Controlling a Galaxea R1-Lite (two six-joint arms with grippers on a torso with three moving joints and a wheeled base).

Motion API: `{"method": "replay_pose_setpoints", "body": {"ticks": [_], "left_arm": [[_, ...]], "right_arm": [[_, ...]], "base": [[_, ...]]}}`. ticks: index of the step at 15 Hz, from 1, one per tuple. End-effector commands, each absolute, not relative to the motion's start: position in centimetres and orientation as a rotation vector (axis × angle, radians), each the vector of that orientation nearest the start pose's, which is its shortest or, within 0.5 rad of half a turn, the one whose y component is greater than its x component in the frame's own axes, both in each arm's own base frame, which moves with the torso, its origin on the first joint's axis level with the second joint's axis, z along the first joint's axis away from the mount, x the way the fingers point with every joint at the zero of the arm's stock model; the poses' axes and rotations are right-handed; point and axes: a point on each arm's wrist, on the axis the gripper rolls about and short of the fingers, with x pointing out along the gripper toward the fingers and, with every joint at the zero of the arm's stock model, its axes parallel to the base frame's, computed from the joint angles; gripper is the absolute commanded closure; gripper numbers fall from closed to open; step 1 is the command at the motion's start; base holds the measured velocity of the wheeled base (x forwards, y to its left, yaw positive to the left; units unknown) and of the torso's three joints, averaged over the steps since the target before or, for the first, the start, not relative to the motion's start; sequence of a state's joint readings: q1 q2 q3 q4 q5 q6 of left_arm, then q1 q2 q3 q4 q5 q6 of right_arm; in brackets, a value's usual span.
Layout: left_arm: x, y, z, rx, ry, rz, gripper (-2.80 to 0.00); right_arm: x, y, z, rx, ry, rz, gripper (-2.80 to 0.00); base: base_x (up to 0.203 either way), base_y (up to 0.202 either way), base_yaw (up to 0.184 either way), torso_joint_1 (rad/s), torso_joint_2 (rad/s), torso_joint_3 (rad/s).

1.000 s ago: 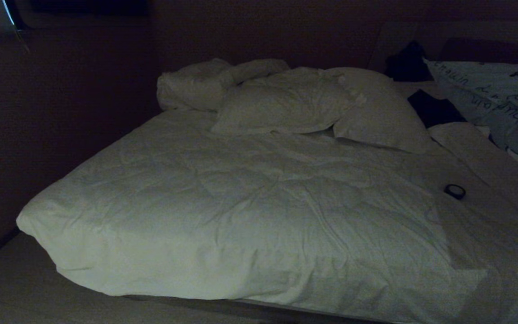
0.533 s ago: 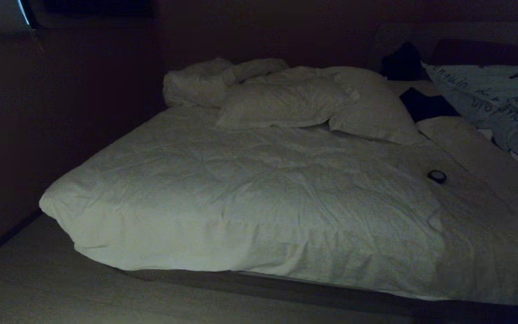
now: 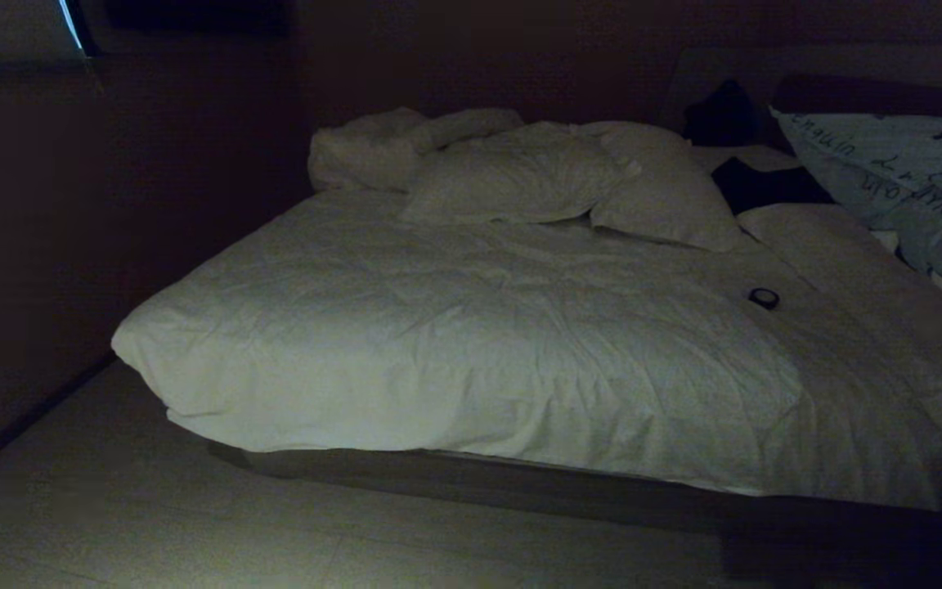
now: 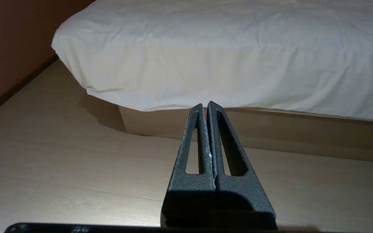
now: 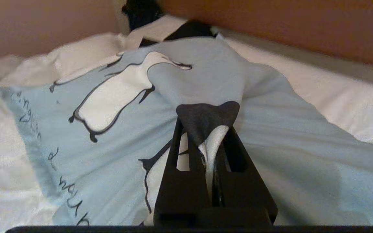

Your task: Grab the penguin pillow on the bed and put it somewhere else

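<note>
One large low bed (image 3: 471, 360) with a wrinkled white duvet and a dark base is the landmark here. At its head end lie two plain white pillows (image 3: 520, 184), side by side and touching, with one bunched roll of white bedding (image 3: 373, 151) just beyond them against the dark wall. One small dark ring-shaped object (image 3: 764, 298) sits on the duvet, toward the bed's right side. Dark cloth (image 3: 765, 184) lies near the head end, between the white pillows and the one light grey-blue penguin pillow (image 5: 206, 81) with black-and-white penguins and black handwritten lettering. In the head view that penguin pillow (image 3: 904, 180) is at the bed's far right, near the head end, its printed face tilted up.

The right gripper (image 5: 207, 129) has its two dark fingers pressed together on a gathered fold of the penguin pillow's cover, pinching it at a black-and-white printed patch; the cloth rises to the fingertips and falls away to both sides over the bed.

The left gripper (image 4: 205, 106) hangs beside the bed's foot end, low over the pale wooden floor (image 4: 60, 155), its fingers pressed flat together with nothing between them, pointing at the bed's base.
</note>
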State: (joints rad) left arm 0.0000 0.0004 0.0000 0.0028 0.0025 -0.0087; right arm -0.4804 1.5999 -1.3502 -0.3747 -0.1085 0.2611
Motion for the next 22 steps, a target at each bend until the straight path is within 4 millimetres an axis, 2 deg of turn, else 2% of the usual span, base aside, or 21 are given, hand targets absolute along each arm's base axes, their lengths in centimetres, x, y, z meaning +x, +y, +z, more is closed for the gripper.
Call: {"method": "replay_pose_setpoints", "body": {"ticks": [1,7,10,14,18,20,22], "left_arm": [[-2.3,0.0,7.5,-0.009,0.005,0.003,0.0],[-2.3,0.0,7.5,-0.009,0.005,0.003,0.0],[-2.3,0.0,7.5,-0.009,0.005,0.003,0.0],[-2.3,0.0,7.5,-0.009,0.005,0.003,0.0],[-2.3,0.0,7.5,-0.009,0.005,0.003,0.0],[-2.3,0.0,7.5,-0.009,0.005,0.002,0.0],[-2.3,0.0,7.5,-0.009,0.005,0.003,0.0]], "right_arm": [[26.2,-13.9,34.3,0.23,-0.205,-0.567,0.0],[24.3,-12.9,35.3,0.218,-0.215,-0.568,0.0],[21.9,-11.7,35.6,0.172,-0.107,-0.601,0.0],[17.5,-9.4,34.6,0.094,0.018,-0.708,0.0],[11.2,-6.3,33.8,-0.05,0.041,-0.717,0.0],[8.0,-4.8,32.7,-0.133,0.086,-0.742,0.0],[5.9,-3.9,30.9,-0.185,0.147,-0.797,0.0]], "base": [[0.0,0.0,0.0,0.0,0.0,0.0],[0.0,0.0,0.0,0.0,0.0,0.0],[0.0,0.0,0.0,0.0,0.0,0.0],[0.0,0.0,0.0,0.0,0.0,0.0],[0.0,0.0,0.0,0.0,0.0,0.0],[0.0,0.0,0.0,0.0,0.0,0.0],[0.0,0.0,0.0,0.0,0.0,0.0]]}}
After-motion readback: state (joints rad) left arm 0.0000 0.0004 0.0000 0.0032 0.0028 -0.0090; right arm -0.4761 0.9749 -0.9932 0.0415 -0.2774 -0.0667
